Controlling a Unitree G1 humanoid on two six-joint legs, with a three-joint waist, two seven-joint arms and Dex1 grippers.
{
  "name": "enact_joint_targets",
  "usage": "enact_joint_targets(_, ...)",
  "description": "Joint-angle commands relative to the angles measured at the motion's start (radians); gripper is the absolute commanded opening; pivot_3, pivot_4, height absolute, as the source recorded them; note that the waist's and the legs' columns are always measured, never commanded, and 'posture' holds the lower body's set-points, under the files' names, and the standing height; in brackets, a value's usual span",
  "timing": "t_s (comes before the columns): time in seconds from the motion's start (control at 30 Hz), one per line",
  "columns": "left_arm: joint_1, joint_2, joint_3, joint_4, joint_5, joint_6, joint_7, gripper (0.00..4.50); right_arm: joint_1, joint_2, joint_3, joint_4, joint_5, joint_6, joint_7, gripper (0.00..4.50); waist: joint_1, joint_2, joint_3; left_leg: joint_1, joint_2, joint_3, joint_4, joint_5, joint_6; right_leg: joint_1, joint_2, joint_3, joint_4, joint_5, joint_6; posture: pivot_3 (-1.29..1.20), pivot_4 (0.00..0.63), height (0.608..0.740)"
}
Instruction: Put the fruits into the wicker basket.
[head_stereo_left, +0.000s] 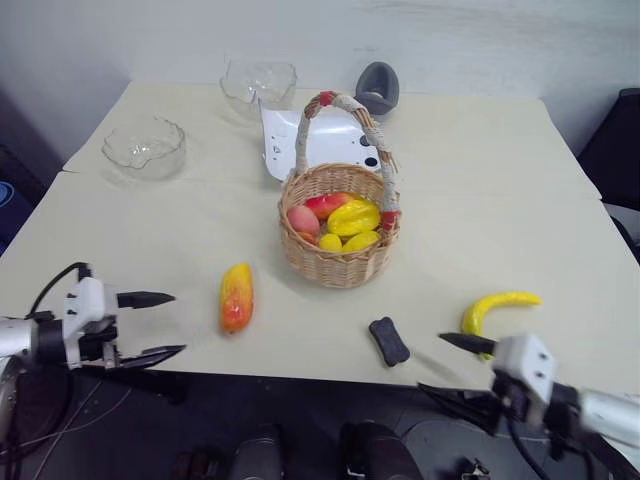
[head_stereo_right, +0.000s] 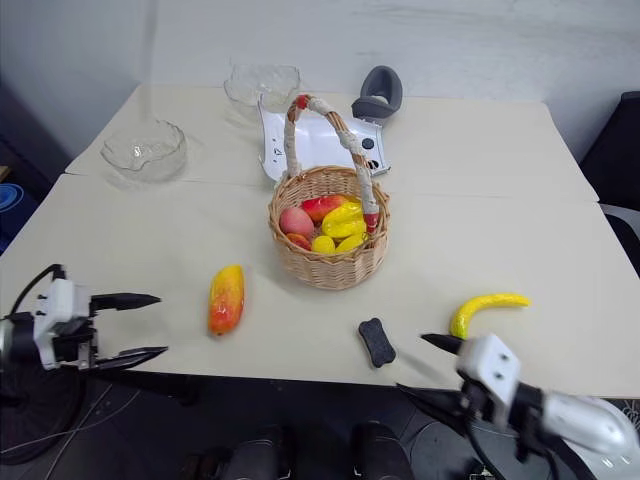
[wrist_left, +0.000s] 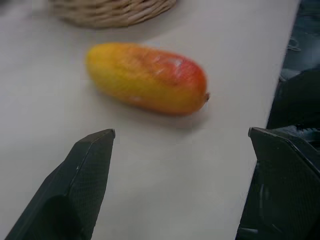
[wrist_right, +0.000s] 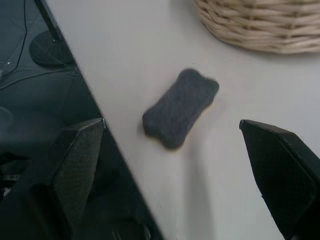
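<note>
Both pincers, left (head_stereo_left: 150, 325) and right (head_stereo_left: 445, 365), gape wide, holding nothing; a yellow-red plastic mango (head_stereo_left: 236, 297) lies on the pale counter (head_stereo_left: 150, 240) beside the round wicker basket (head_stereo_left: 338, 262)

A black bone-shaped block (head_stereo_left: 388, 341) lies near the surface's (head_stereo_left: 520, 200) front edge; two clear glass bowls (head_stereo_left: 145, 146) (head_stereo_left: 259, 82) sit far back, left.

Left gripper (head_stereo_left: 160, 325) and right gripper (head_stereo_left: 448, 366) low, fingers spread wide, nothing held

White wrist housings, black cables, black tapered gripper fingers (head_stereo_left: 147, 298).
</note>
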Motion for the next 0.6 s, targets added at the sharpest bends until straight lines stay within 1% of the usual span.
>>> enact_joint_targets(0.03, -0.001, -0.006, -0.004, -0.11, -0.05, 0.027, -0.008, 4.5, -0.117, 0.034, 0.135, -0.009, -0.021, 0.159, -0.096, 4.43, 0.002, 0.0, 0.0, -0.001, 0.0, 0.0, 0.0, 0.0, 0.0, -0.001, 0.0, 0.0, 0.001, 0.0, -0.001, 0.0, 0.15, 0.74)
enact_joint_targets(0.1, 0.012, -0.01, -0.007, -0.158, -0.053, 0.028, -0.009, 4.5, -0.194, 0.078, 0.205, 0.036, -0.08, 0.195, -0.16, 4.43, 0.001, 0.0, 0.0, -0.003, 0.0, 0.001, 0.0, -0.001, -0.002, -0.005, 0.001, 0.0, 0.004, -0.002, -0.002, 0.0, 0.15, 0.74)
enact_joint_targets(0.17, 0.02, -0.012, -0.002, -0.188, -0.06, 0.037, -0.006, 4.5, -0.233, 0.104, 0.243, 0.056, -0.104, 0.246, -0.202, 4.43, 0.0, 0.0, 0.0, -0.007, 0.0, 0.003, 0.001, -0.001, -0.002, -0.009, 0.002, 0.001, 0.006, -0.002, -0.002, 0.0, 0.15, 0.74)
enact_joint_targets(0.33, 0.023, -0.009, 0.009, -0.218, -0.075, 0.075, 0.002, 4.5, -0.252, 0.147, 0.275, 0.045, -0.084, 0.378, -0.248, 4.43, 0.0, -0.001, -0.001, -0.007, 0.0, 0.005, 0.007, -0.001, -0.001, -0.009, 0.002, 0.002, 0.011, -0.002, 0.0, 0.0, 0.15, 0.74)
enact_joint_targets(0.43, 0.012, -0.01, -0.007, -0.208, -0.065, 0.064, -0.009, 4.5, -0.273, 0.175, 0.285, 0.049, -0.075, 0.42, -0.262, 3.93, 0.0, -0.003, -0.002, -0.002, 0.0, 0.007, 0.008, 0.0, 0.001, -0.007, 0.002, 0.006, 0.012, -0.001, 0.002, 0.0, 0.15, 0.74)
enact_joint_targets(0.47, 0.001, -0.014, -0.014, -0.206, -0.067, 0.064, -0.008, 4.5, -0.284, 0.181, 0.281, 0.049, -0.066, 0.423, -0.254, 3.53, 0.0, -0.003, -0.002, -0.001, 0.0, 0.008, 0.007, 0.0, 0.001, -0.006, 0.002, 0.007, 0.012, -0.001, 0.001, 0.0, 0.15, 0.74)
enact_joint_targets(0.5, -0.011, -0.019, -0.023, -0.205, -0.069, 0.064, -0.007, 4.5, -0.294, 0.182, 0.269, 0.045, -0.056, 0.425, -0.246, 3.28, 0.0, -0.004, -0.002, 0.0, 0.001, 0.009, 0.007, 0.0, 0.001, -0.006, 0.003, 0.008, 0.012, 0.0, 0.001, 0.0, 0.15, 0.74)
enact_joint_targets(0.6, -0.048, -0.036, -0.058, -0.199, -0.068, 0.065, -0.003, 4.5, -0.3, 0.159, 0.225, 0.03, -0.018, 0.409, -0.191, 2.28, 0.0, -0.003, -0.002, -0.001, 0.001, 0.012, 0.005, 0.0, 0.001, -0.008, 0.003, 0.011, 0.012, 0.0, 0.001, 0.0, 0.15, 0.74)
